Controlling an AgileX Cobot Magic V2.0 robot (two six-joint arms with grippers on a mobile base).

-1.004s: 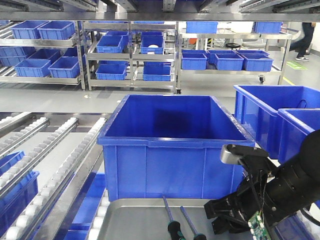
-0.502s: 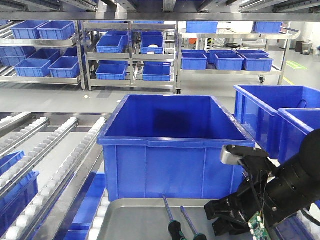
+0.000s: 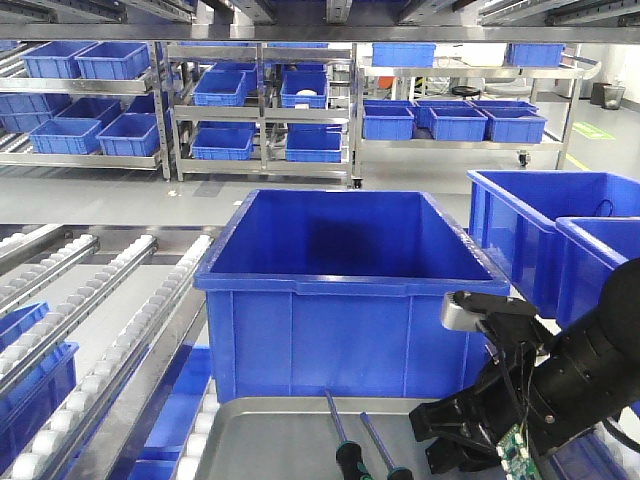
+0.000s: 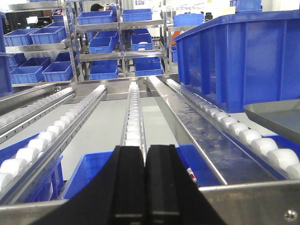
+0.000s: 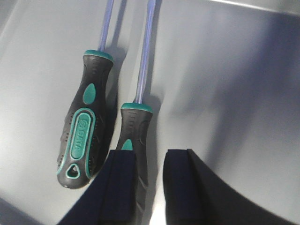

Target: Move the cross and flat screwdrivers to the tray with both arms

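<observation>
— Grey metal, that tray [image 3: 270, 440], sitting low at the front edge of the front view, just before the big blue bin [image 3: 340, 290]. Where are the tools?

— Both lie in it, side by side, shafts pointing toward the bin. The right wrist view shows them best: the larger screwdriver [image 5: 86, 126] is on the left of that picture, black handle with green inlays flat on the tray floor. The slimmer screwdriver [image 5: 136, 126] lies just beside it, nearly parallel. Their tips run out of the picture, so I cannot tell which is cross and which is flat.

— And the right gripper [image 5: 152, 187]?

— Low over the tray, jaws spread with a gap between them. One finger overlaps the butt of the slimmer handle, the other hangs over bare tray. Nothing is pinched. In the front view the right arm [image 3: 540, 390] reaches over the tray's right side.

— The left gripper [image 4: 145, 183]?

— Its two black fingers are pressed together, nothing between them. It looks along the roller conveyor [image 4: 133, 122], with the tray's rim at the right edge of that view, apart from it.
</observation>
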